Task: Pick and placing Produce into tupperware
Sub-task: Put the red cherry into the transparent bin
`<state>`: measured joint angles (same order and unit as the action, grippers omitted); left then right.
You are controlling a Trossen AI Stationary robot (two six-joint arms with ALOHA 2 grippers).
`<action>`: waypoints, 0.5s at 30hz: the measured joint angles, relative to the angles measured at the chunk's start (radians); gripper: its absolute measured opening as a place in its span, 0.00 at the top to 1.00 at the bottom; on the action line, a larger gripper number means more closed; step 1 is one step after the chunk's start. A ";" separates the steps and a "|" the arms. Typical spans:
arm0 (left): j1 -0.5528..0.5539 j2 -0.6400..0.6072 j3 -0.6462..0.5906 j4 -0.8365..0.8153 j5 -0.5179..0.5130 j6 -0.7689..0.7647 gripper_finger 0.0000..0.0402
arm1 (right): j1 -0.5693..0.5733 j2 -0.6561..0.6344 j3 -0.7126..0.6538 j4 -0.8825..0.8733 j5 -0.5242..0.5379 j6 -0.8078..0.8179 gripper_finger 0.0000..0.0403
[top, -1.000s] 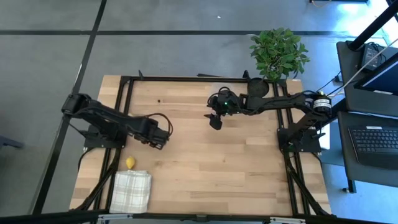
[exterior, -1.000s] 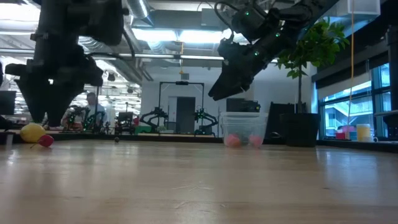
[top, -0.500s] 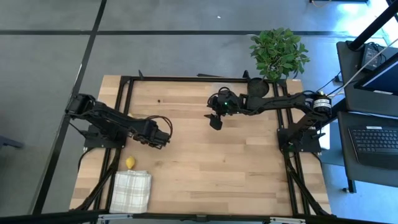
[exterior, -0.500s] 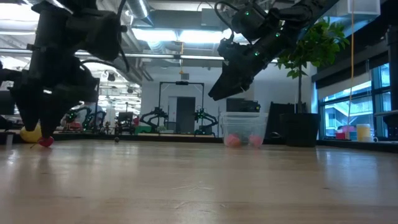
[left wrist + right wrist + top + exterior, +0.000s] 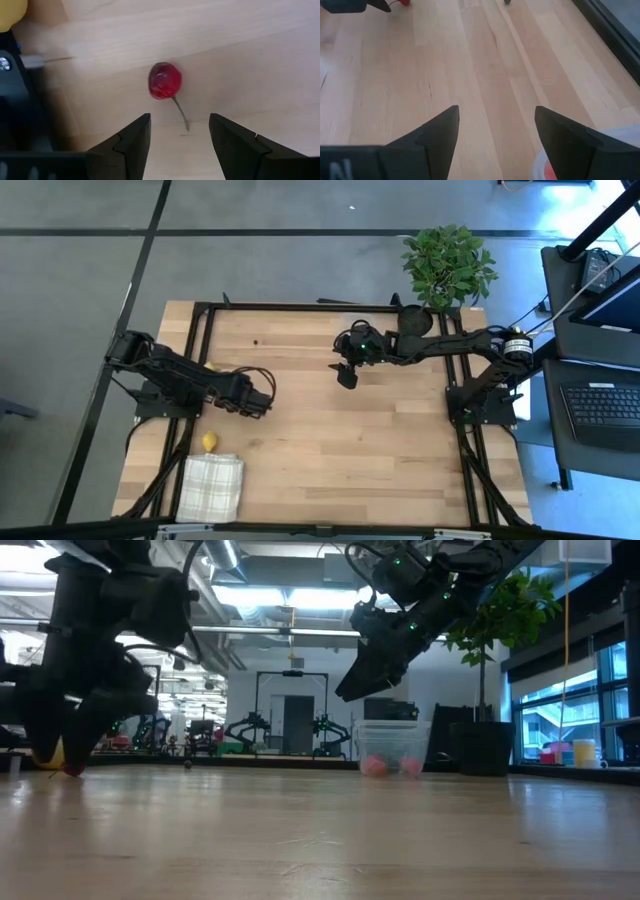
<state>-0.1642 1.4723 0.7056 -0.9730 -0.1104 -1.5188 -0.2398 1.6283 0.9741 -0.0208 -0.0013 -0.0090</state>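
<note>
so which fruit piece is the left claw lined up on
The red cherry-like piece with a stem, lying on the wood just ahead of the open left claw. A yellow lemon sits off to the side.

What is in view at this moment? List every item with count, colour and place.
Cherry: one, red with a stem, on the table ahead of the left gripper.
Lemon: two, yellow, one near the front left, beside the cloth, one partly hidden behind the left arm.
Cloth: one, white checked, front left corner.
Tupperware: one, clear, far side, pink pieces inside.
Plant: one, green, black pot, far right corner.
Table: one, light wood.
Left gripper: open, low over the cherry.
Right gripper: open, raised mid-table.
</note>
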 joint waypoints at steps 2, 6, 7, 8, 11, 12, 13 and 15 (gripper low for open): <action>0.000 0.000 -0.018 0.030 0.000 -0.001 0.52 | 0.000 0.000 0.000 0.000 0.000 0.000 0.35; 0.007 -0.001 -0.029 0.046 0.001 -0.001 0.52 | 0.000 0.000 0.000 0.000 0.000 0.000 0.35; 0.009 -0.002 -0.029 0.047 0.002 0.000 0.52 | 0.000 0.000 0.000 0.000 0.000 0.000 0.35; 0.012 -0.002 -0.029 0.047 0.003 0.001 0.52 | 0.000 0.000 0.000 0.000 0.000 0.000 0.35; 0.020 -0.002 -0.029 0.047 0.006 0.002 0.52 | 0.000 0.000 0.000 0.000 0.000 0.000 0.35; 0.022 -0.002 -0.029 0.047 0.006 0.002 0.52 | 0.000 0.000 0.000 0.000 0.000 0.000 0.35; 0.022 -0.002 -0.029 0.047 0.006 0.002 0.52 | 0.000 0.000 0.000 0.000 0.000 0.000 0.35; 0.022 -0.002 -0.029 0.048 0.005 0.003 0.54 | 0.000 0.000 0.000 0.000 0.000 0.000 0.35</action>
<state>-0.1421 1.4708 0.6765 -0.9253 -0.1057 -1.5163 -0.2394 1.6279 0.9741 -0.0208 -0.0013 -0.0090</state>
